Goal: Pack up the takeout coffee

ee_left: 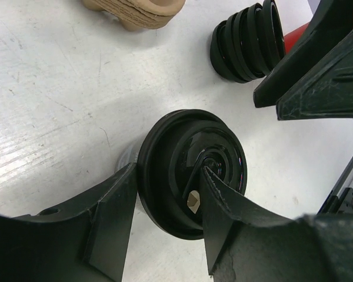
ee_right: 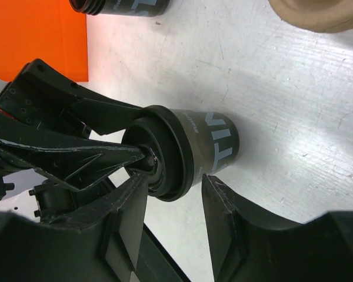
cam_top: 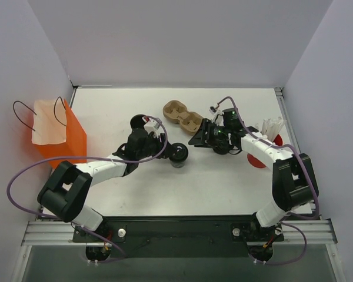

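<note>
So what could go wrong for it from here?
One finger of the left gripper sits on the lid rather than around the takeout coffee, so a squeeze might pop the lid off or tip it. The right gripper hangs close by, so the two could bump. The orange bag stands far off, so a weak hold may slip.

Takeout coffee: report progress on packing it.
Done: the lid sits on the takeout coffee. In hand: the left pincer straddles the lid's rim; the right pincer hangs open nearby. Left: the cup stands on the table, not in the orange bag.
</note>
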`<state>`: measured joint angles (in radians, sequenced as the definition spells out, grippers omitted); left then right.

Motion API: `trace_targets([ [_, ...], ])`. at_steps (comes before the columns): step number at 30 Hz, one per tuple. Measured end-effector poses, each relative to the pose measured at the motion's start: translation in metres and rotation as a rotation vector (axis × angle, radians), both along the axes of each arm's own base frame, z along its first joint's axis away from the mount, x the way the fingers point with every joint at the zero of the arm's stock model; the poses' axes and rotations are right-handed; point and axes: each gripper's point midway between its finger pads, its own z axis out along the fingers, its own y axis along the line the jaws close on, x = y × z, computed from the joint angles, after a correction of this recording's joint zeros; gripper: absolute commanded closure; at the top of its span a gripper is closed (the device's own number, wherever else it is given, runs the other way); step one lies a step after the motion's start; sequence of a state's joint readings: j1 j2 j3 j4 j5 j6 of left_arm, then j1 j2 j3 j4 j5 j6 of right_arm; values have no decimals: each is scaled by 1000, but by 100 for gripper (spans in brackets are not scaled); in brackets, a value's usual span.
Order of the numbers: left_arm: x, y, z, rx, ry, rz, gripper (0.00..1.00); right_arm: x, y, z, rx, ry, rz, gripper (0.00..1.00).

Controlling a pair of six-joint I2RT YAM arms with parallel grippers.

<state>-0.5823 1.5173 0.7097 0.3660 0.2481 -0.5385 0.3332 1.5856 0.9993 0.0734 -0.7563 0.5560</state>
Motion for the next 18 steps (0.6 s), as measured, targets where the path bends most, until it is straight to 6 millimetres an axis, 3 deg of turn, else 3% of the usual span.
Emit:
trace_targets([
  [18,0,-12,-1,-36,-5,-58,48,2,7,-29,21,42,31,69],
])
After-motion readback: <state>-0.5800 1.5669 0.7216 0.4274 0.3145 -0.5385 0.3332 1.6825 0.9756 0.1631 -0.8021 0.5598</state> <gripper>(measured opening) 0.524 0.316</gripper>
